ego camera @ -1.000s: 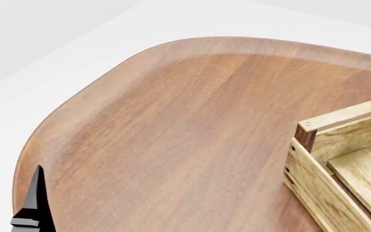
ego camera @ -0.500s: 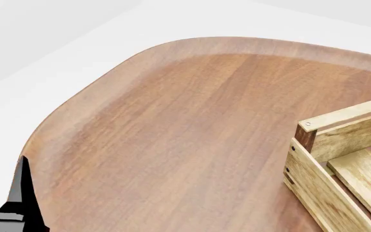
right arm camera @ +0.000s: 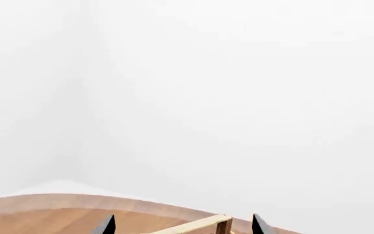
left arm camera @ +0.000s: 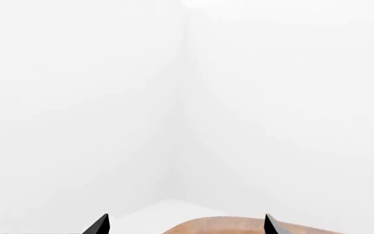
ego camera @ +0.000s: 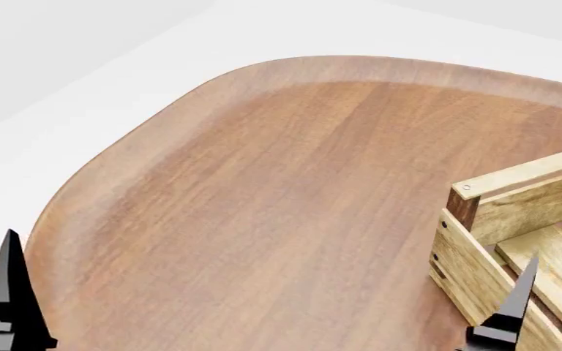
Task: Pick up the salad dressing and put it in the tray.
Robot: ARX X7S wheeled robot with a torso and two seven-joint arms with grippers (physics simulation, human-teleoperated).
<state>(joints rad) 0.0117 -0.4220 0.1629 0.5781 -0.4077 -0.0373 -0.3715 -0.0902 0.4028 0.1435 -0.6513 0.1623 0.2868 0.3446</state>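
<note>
Both grippers, left and right, have fingers apart, holding nothing; the tray stands on the table.

A reddish-brown wooden table, streaked with long darker and lighter grain, carries a paler, washed-out band along its rounded rim. At the head view's right edge the tray shows light honey-coloured boards marked with fine brown grain, a dark-brown corner post topped by a small pale cap, and tiny dark screw dots on its side rail. The left gripper's fingertip and the right gripper's fingertip are glossy black with grey highlights at the base. Walls and floor are plain white to pale grey, without pattern
</note>
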